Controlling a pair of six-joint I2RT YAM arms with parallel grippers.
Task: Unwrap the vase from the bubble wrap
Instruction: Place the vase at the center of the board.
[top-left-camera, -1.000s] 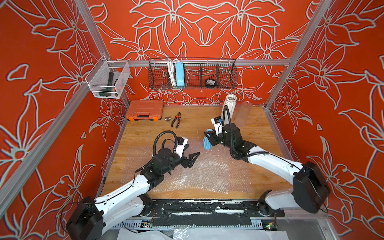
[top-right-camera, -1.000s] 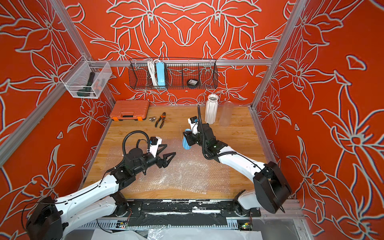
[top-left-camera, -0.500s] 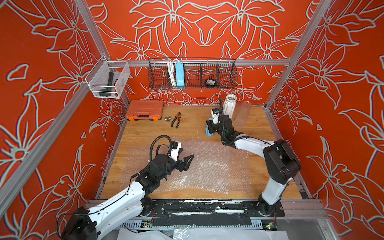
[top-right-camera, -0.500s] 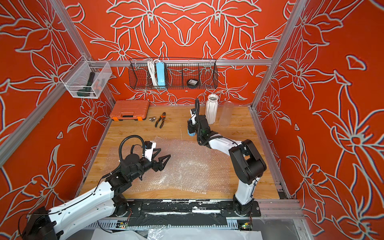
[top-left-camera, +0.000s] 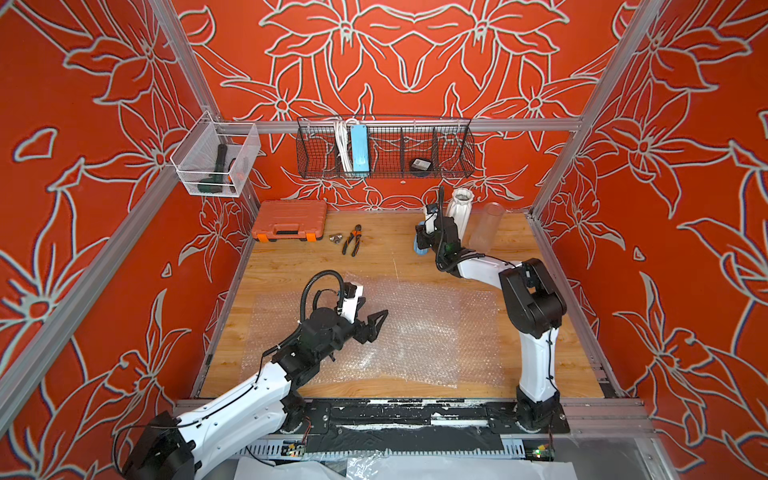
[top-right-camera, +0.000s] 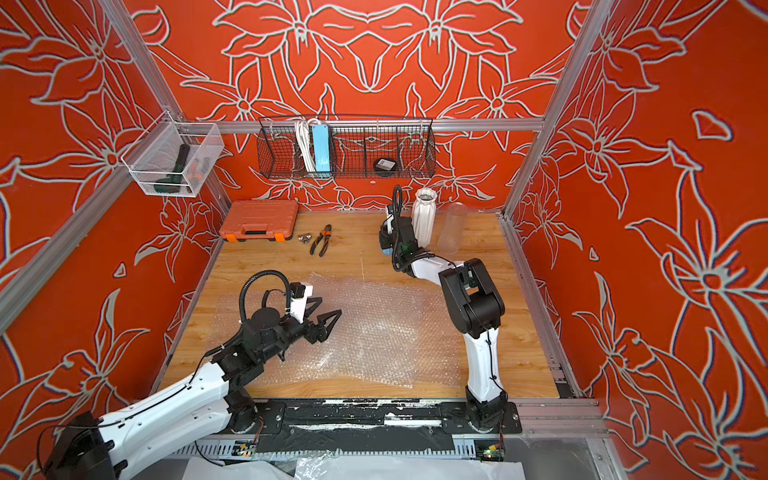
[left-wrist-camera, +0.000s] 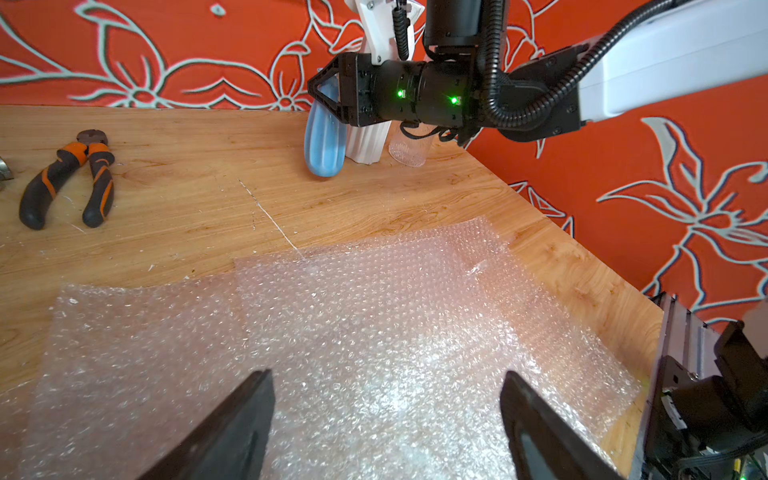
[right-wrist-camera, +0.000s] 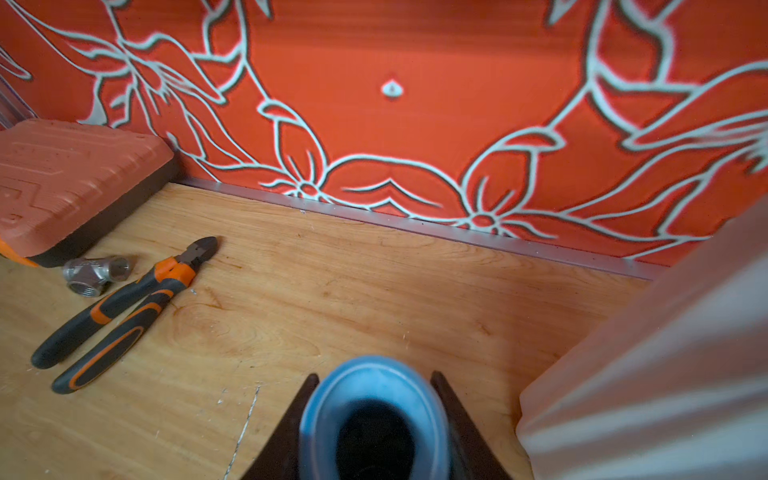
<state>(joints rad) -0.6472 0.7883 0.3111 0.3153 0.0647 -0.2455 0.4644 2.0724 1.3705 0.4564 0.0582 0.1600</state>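
The blue vase (left-wrist-camera: 324, 141) is bare, with no wrap on it, and sits at the back of the table (top-left-camera: 291, 274), well apart from the bubble wrap (top-left-camera: 415, 332). The right gripper (right-wrist-camera: 374, 376) is clamped on it, one black finger on either side of its body just below the rim. Seen from the left wrist, the vase hangs tilted, its rounded lower end right at the wood (whether it actually touches, I cannot tell).

The bubble wrap lies spread flat over the front half of the table in both top views, as two overlapping sheets, one offset toward the back. The left gripper (left-wrist-camera: 386, 376) hovers over the near-left part of the wrap with its jaws spread wide and nothing between them.

Just beside the blue vase stands a white ribbed vase (top-left-camera: 459, 208), upright against the back wall, and next to that a clear glass (top-left-camera: 484, 226), also upright. Further along the back edge lie the pliers (right-wrist-camera: 124, 307), a metal pipe fitting (right-wrist-camera: 93, 274) just beside their handles, and an orange tool case (top-left-camera: 289, 216) in the far-left corner. On the back wall hangs a black wire basket (top-left-camera: 384, 147), and a mesh bin (top-left-camera: 216, 164) hangs on the left wall.
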